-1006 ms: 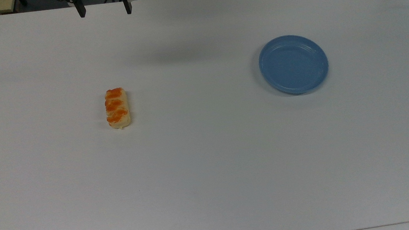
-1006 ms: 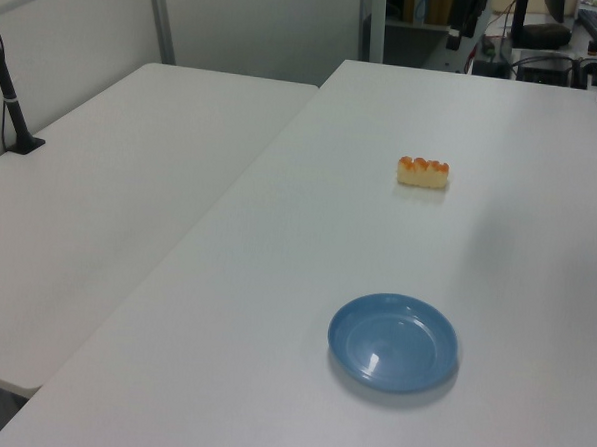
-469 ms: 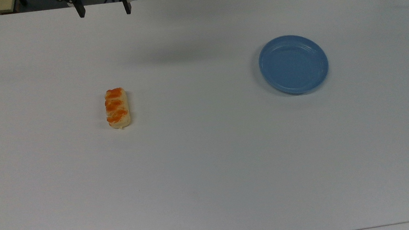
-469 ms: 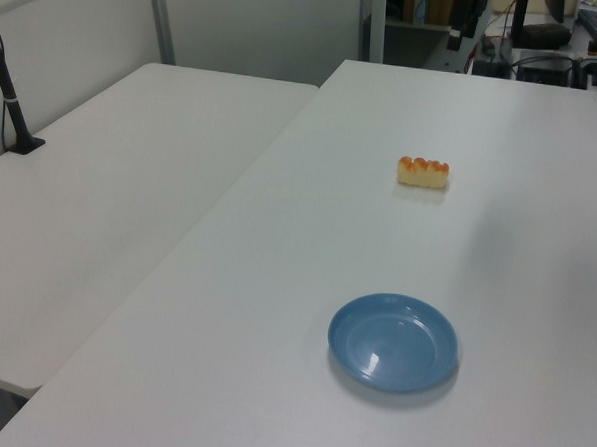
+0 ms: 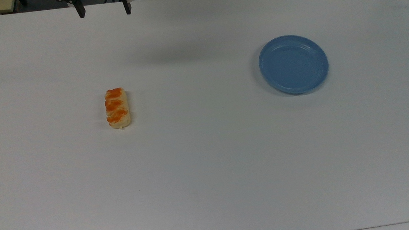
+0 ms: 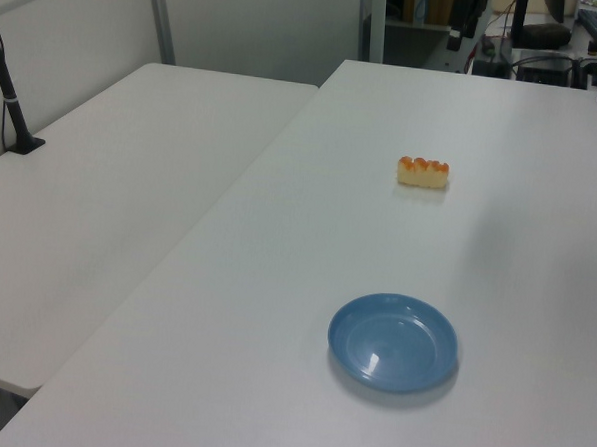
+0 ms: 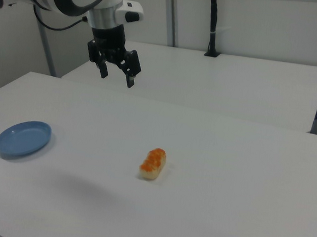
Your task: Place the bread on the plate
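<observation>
Claw (image 7: 117, 74) hangs high, fingers spread and empty, bread (image 5: 117, 108) lying on the bench (image 5: 209, 166) well apart from the plate (image 5: 293, 64) — an off-centre descent could nudge it sideways.

bread (image 5: 117, 108): orange-glazed, flat on table | plate (image 5: 293, 64): blue, empty, well apart

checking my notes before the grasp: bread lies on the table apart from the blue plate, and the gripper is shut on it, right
Not quite. In the right view the gripper hangs open in the air, well above the table, holding nothing. The rest stands: the bread lies on the table, apart from the blue plate.
</observation>
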### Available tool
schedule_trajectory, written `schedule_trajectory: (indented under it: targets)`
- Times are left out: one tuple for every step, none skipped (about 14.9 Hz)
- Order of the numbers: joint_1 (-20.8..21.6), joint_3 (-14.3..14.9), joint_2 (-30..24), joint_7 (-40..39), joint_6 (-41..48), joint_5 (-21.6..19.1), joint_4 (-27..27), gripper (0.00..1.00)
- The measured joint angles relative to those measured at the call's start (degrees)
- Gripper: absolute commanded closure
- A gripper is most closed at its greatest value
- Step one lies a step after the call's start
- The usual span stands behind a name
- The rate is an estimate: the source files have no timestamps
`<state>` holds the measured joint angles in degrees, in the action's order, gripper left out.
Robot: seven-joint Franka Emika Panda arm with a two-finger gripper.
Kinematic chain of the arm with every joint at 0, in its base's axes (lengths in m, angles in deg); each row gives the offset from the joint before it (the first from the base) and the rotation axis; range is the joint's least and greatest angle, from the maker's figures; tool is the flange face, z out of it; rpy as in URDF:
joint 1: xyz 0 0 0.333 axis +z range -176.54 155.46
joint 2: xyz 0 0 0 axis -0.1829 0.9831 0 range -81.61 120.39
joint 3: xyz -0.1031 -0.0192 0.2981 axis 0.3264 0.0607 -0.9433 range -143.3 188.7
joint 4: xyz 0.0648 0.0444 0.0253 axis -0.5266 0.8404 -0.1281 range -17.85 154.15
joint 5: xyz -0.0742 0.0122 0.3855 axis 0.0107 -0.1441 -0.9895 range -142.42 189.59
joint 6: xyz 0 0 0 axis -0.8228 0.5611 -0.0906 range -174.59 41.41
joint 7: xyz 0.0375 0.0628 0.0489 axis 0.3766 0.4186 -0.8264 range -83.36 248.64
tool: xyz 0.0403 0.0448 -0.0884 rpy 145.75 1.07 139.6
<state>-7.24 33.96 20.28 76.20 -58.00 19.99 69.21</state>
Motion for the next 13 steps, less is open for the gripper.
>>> schedule_trajectory:
  targets:
    - [0.0, 0.0, 0.0, -0.3, 0.0, 0.6, 0.0, 0.0]
    - [0.1, -0.1, 0.1, -0.6, 0.0, 1.5, 0.1, 0.0]
    - [0.3, -0.2, 0.4, -0.8, 0.1, 2.4, 0.1, 0.0]
    - [0.5, -0.2, 0.8, -1.0, 0.1, 3.3, 0.3, 0.0]
    - [0.9, -0.2, 1.5, -1.0, 0.1, 4.5, 0.4, 0.0]
    - [1.3, -0.3, 2.4, -1.1, 0.1, 5.8, 0.4, 0.0]
    - [1.6, -0.3, 3.6, -1.1, 0.1, 6.8, 0.5, 0.0]
    - [1.7, -0.3, 4.8, -1.2, -0.1, 7.3, 0.5, 0.0]
    - [1.6, -0.3, 6.0, -1.8, -1.0, 7.4, 0.6, 0.0]
    - [1.5, -0.3, 7.0, -2.9, -2.8, 7.4, 0.8, 0.0]
    - [1.2, -0.1, 8.0, -4.3, -4.5, 7.4, 1.1, 0.0]
    - [0.7, -0.1, 8.9, -5.4, -5.6, 7.4, 1.4, 0.0]
    - [0.1, 0.0, 9.6, -6.1, -6.2, 7.4, 1.6, 0.0]
